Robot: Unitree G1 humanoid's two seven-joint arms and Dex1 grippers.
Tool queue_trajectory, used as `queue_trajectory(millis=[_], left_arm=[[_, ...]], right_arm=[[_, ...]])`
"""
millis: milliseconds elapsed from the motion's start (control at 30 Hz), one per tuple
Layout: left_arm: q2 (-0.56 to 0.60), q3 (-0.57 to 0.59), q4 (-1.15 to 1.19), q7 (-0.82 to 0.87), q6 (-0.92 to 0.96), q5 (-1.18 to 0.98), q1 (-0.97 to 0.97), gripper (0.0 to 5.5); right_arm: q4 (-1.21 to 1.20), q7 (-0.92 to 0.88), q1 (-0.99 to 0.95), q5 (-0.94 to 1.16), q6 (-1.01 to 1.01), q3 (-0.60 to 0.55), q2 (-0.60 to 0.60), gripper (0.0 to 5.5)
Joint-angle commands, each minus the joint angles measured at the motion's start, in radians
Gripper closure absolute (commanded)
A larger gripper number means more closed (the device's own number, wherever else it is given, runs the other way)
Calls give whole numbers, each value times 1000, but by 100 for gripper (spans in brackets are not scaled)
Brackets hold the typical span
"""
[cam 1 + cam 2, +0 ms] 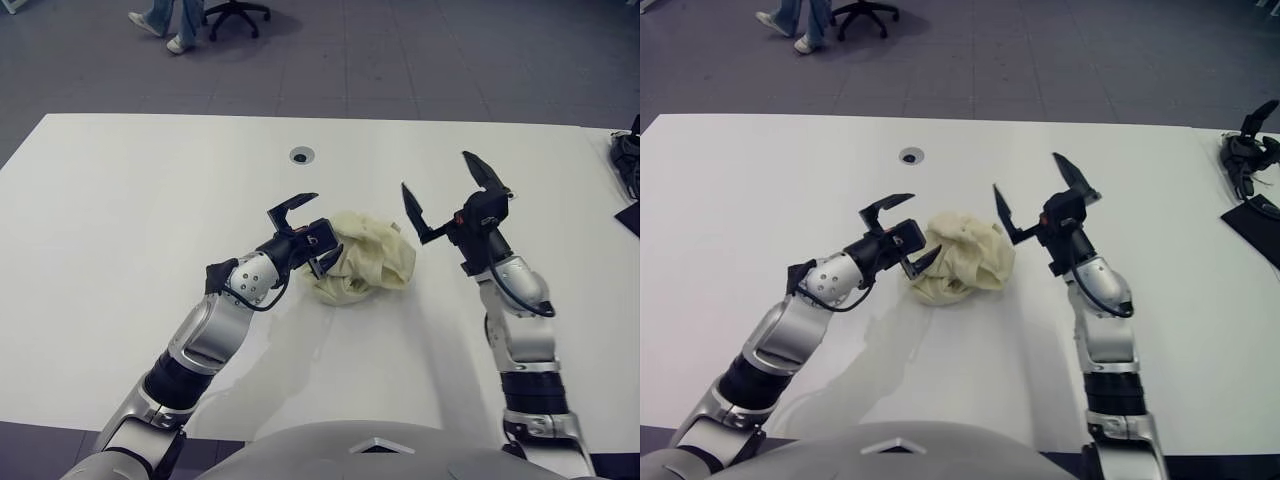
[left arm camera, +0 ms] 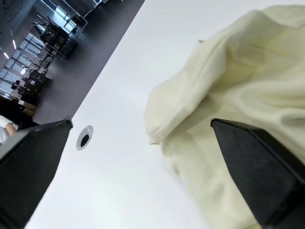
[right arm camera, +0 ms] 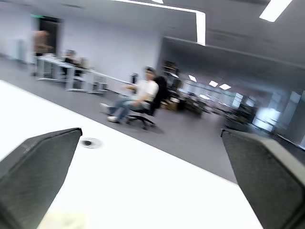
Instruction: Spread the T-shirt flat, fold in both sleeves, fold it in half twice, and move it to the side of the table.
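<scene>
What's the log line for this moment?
stage: T-shirt crumpled on table, not yet spread | left jaws: open at its left edge | right jaws: open, apart, right of it

right claw (image 3: 150,130): spread wide | table (image 3: 143,191): white, grommet (image 3: 90,142) in it | T-shirt (image 3: 64,220): pale sliver beside claw

No text, label or number can be read anywhere.

A small round metal-rimmed grommet hole (image 1: 301,155) sits in the white table (image 1: 120,220) near its far edge. At the table's right end lies a black tangle (image 1: 1248,160), perhaps cables, near a flat dark object (image 1: 1258,225). A black wheeled office chair (image 1: 235,15) stands on the grey floor (image 1: 420,60) beyond.
</scene>
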Motion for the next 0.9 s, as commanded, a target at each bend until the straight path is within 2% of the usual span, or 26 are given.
queue_trajectory(millis=[33,133,200,367,500,667,900], left_arm=[[27,103,-74,-18,48,-31,9,10],[24,176,-98,-3,66,-51,-1,10],[6,217,-93,25,64,-62,-26,10],[-17,258,-78,77,55,-63,-53,10],[-3,242,-74,87,39,-47,-52,10],[5,218,-67,92,28,-36,-50,10],[8,208,-64,93,17,-29,-36,10]], right_arm=[[-98,158,119,30,-45,-45,-153,12],[-68,279,221,-87,-266,1,-266,12],[5,296,256,-202,-458,28,-314,12],[196,177,232,-439,-723,60,-302,12],[296,35,189,-609,-768,53,-277,12],[333,-61,158,-676,-754,82,-263,84],[383,-109,151,-664,-733,112,-280,206]])
